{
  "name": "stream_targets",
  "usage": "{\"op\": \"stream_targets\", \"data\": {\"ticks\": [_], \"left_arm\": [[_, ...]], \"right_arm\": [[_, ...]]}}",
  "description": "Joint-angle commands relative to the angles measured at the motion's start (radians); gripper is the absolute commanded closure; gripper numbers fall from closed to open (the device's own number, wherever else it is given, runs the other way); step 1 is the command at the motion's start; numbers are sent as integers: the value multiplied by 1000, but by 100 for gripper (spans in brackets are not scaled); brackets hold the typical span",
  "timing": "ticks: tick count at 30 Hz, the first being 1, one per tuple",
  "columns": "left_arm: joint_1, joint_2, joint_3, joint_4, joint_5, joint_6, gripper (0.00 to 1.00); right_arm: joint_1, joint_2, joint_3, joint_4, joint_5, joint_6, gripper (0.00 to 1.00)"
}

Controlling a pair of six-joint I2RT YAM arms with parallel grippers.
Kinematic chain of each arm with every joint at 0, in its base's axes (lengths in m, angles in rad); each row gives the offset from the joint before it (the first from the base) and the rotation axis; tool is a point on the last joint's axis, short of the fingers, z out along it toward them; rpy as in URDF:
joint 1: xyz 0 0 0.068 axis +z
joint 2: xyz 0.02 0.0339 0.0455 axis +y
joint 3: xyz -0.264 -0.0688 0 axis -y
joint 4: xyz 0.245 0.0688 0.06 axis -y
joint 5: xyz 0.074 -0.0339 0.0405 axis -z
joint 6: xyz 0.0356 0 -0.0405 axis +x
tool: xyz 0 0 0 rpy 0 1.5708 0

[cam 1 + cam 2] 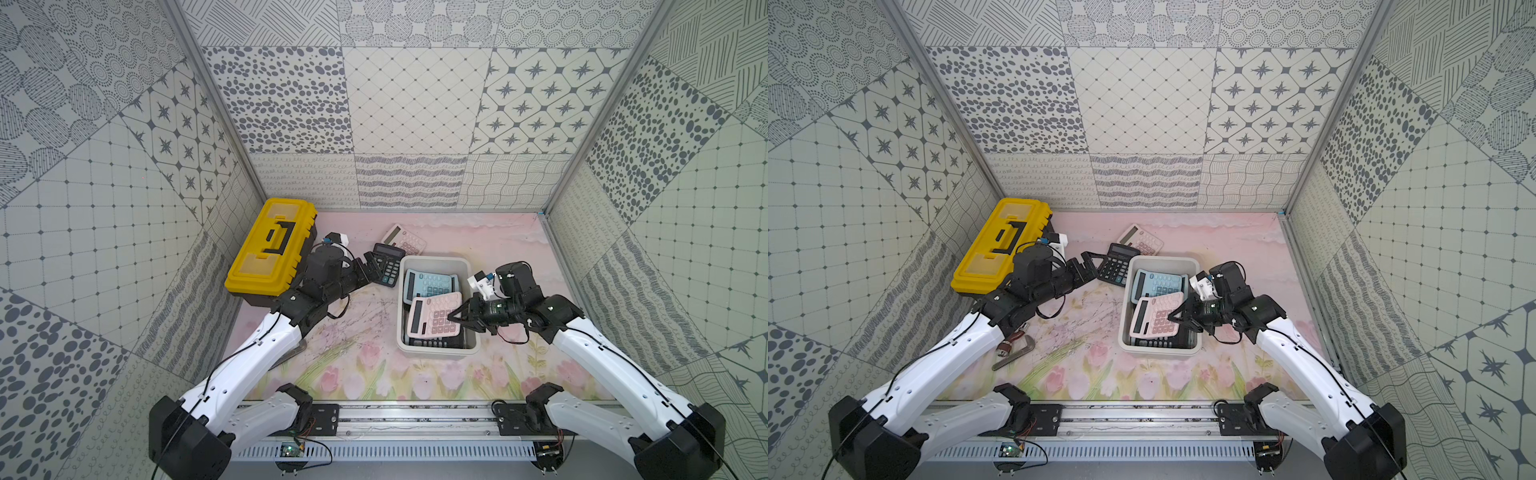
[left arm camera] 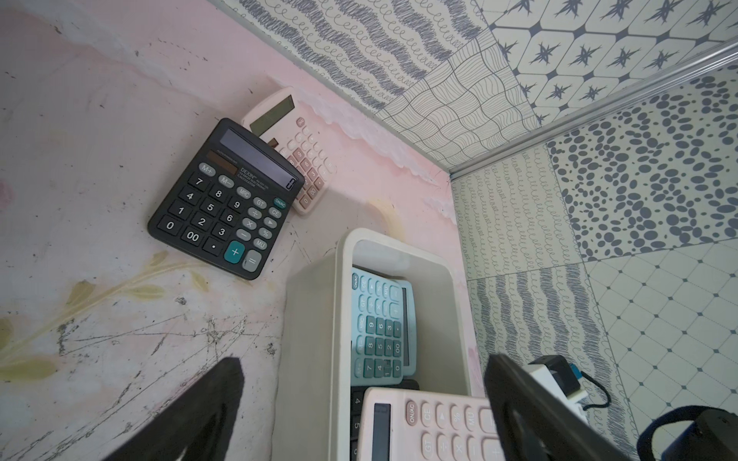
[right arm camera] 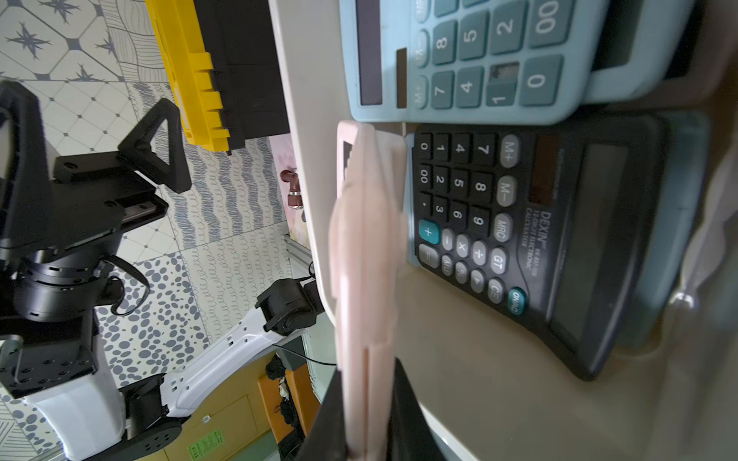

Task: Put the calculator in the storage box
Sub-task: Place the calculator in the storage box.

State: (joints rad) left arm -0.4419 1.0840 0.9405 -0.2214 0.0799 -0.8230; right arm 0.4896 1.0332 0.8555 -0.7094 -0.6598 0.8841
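1. In both top views, your right end effector [image 1: 454,318] [image 1: 1173,318] is clamping the pink calculator [image 1: 432,319] [image 1: 1154,320] by one edge. It is holding it tilted inside the rim of the box [image 1: 436,260] [image 1: 1158,259], partly over a blue calculator [image 1: 428,284]. Your left end effector [image 1: 371,266] is standing wide apart and empty, just beside a black calculator [image 1: 389,266] that is lying on the tabletop [image 1: 365,332] outside the box.
2. In the left wrist view, you are seeing its spread fingers [image 2: 199,411] framing the box [image 2: 307,339] wall, with the black calculator [image 2: 227,199] lying apart from them.
3. In the right wrist view, your fingers [image 3: 411,423] are squeezing the pink calculator [image 3: 367,279], seen edge-on beside the box [image 3: 303,119] wall. A second black calculator [image 3: 519,239] is lying in the box on top of another blue calculator.
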Motion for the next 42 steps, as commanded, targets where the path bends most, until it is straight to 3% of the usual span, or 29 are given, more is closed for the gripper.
{"op": "stream_targets", "data": {"ticks": [1,14,17,23,31,42], "left_arm": [[12,9,-4,5,47,19,0],[15,40,-8,31,75,0,0],[16,39,-8,31,76,-1,0],[19,47,-6,31,80,-3,0],[19,53,6,28,89,-16,0],[19,59,31,-13,59,-24,0]], "right_arm": [[16,27,-10,11,14,-49,100],[93,170,24,12,119,-81,100],[103,184,27,11,133,-80,95],[103,170,38,-10,148,-94,73],[101,140,65,-96,187,-152,58],[90,71,129,-220,285,-220,22]]}}
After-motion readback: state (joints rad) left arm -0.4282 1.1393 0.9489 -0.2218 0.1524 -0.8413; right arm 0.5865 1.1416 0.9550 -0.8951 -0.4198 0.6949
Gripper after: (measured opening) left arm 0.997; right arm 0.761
